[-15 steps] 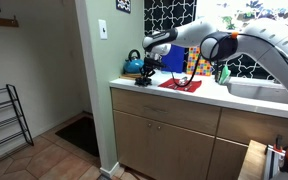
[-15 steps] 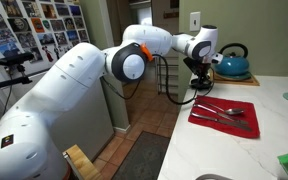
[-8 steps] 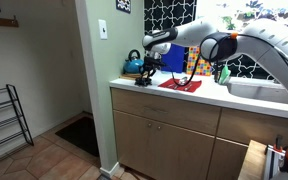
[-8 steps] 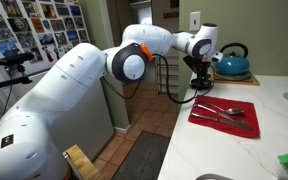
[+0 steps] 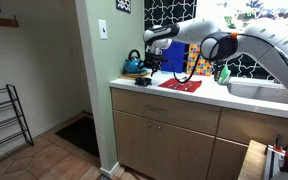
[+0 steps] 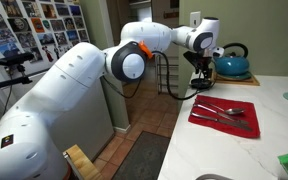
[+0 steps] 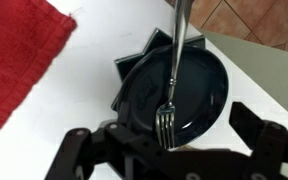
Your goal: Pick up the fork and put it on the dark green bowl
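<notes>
One red cloth (image 7: 19, 60) is spread on the white tabletop (image 7: 84, 95) at the left of the wrist view. Just right of it, apart from its edge, the dark green bowl (image 7: 204, 95) is set on a dark flat piece with pointed corners (image 7: 124, 72). The fork (image 7: 172, 70) is laid in the bowl: its tines rest inside near the lower rim, and its handle is carried up over the far rim and past it. Nothing is held by the tool (image 7: 169, 138). Its fingers (image 7: 79, 150) are spread wide, one at either side of the bowl's lower edge, and the fork is not touched by them.

In an exterior view the blue kettle (image 5: 134, 65) is seen at the left end of the tabletop, with the tool (image 5: 150, 66) hung just beside it above the bowl (image 5: 144, 80) and the red cloth (image 5: 180, 85) to the right. In an exterior view the tool (image 6: 197, 70) is placed left of the kettle (image 6: 233, 66), and more cutlery (image 6: 222, 108) is laid on the cloth (image 6: 242, 124).
</notes>
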Controlling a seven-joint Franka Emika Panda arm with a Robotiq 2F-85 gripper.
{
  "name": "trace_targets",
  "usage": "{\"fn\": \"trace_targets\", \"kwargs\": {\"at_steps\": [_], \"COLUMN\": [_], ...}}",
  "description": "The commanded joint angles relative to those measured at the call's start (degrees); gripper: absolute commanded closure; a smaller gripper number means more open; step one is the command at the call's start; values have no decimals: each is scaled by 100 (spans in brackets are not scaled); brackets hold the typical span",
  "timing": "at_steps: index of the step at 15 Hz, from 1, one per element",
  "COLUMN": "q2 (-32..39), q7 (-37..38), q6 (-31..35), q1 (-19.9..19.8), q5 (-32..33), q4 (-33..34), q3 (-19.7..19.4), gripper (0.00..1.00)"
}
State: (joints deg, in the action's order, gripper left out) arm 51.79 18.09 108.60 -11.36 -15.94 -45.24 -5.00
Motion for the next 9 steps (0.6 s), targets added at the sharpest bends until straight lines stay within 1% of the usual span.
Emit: {"fn": "trace_targets", "kwargs": {"at_steps": [1, 6, 9], "q2": [-169, -561, -802], "q7": [308, 581, 883], "q6": [-588, -996, -1089], "q1": [-68, -289, -453], "q5": [149, 5, -100], "q4": [119, -136, -358], "q3": [-216, -426, -483], "gripper": [0, 0, 0]}}
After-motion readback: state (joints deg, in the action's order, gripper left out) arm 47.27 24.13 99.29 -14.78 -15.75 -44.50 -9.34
